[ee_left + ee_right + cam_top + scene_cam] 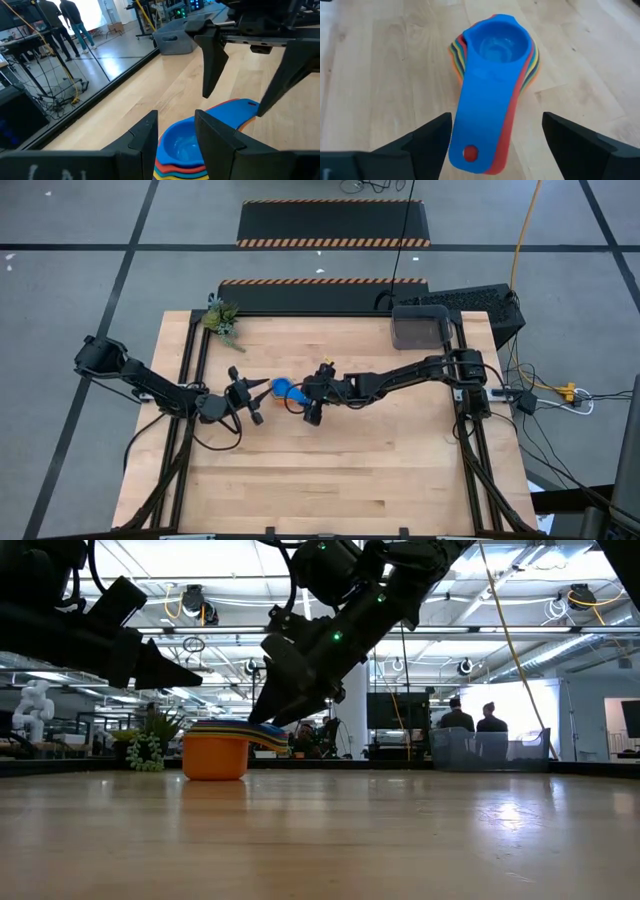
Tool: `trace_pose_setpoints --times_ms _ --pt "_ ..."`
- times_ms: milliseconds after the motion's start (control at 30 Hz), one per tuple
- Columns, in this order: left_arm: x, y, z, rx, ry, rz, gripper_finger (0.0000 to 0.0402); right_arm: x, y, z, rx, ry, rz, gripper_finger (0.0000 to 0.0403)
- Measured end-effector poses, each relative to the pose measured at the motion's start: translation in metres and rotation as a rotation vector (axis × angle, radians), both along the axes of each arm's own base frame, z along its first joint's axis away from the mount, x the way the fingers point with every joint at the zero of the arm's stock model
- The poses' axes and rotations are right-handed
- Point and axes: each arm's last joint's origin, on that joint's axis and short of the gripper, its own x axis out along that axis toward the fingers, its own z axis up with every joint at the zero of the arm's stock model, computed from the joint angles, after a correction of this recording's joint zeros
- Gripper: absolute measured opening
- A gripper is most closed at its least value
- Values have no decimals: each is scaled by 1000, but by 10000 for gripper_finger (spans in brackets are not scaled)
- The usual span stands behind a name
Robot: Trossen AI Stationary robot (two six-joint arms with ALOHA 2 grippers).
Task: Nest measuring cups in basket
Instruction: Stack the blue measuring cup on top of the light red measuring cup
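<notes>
You see the nested measuring cups [288, 389] mid-desk; the right gripper [312, 402] straddles their handles, jaws open; the left gripper [250, 397], half-open, holds nothing.

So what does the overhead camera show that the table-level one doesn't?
Only the high view shows the whole table, with the dark grey basket standing empty at a far corner and a black box-like case beyond it. Only the low view shows the orange cup at the bottom of the stack, and people in the room behind. Both show the stacked measuring cups and the open right gripper at their handles.
</notes>
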Motion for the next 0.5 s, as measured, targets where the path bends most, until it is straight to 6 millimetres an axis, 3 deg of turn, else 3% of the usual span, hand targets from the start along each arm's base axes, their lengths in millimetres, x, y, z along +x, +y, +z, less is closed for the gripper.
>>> trace_pose_setpoints --times_ms 500 --pt "0 0 0 0 0 0 131 -2 -8 -2 -23 30 -4 286"
